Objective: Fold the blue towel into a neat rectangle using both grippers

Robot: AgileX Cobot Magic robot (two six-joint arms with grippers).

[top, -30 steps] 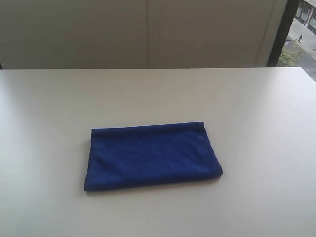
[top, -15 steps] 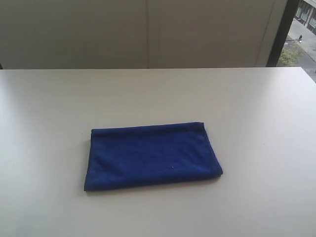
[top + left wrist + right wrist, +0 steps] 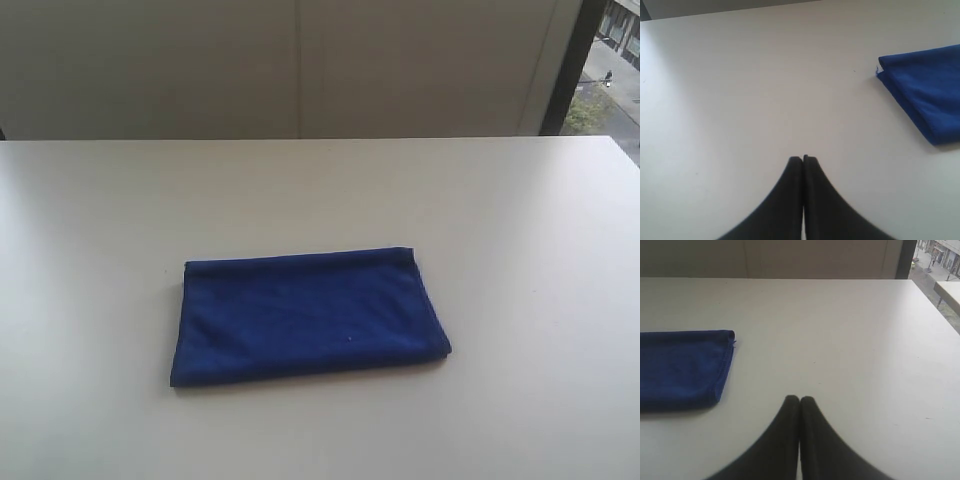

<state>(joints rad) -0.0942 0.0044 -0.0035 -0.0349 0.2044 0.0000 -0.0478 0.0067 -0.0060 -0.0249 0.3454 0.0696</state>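
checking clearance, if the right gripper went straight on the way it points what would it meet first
Probably nothing but bare table: ahead of the right gripper the top looks free to its far edge. The blue towel lies off to one side of that line.

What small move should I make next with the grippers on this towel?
Probably none beyond parking: the blue towel lies folded as a fairly neat rectangle on the table, and the left gripper and right gripper are shut, clear of it.
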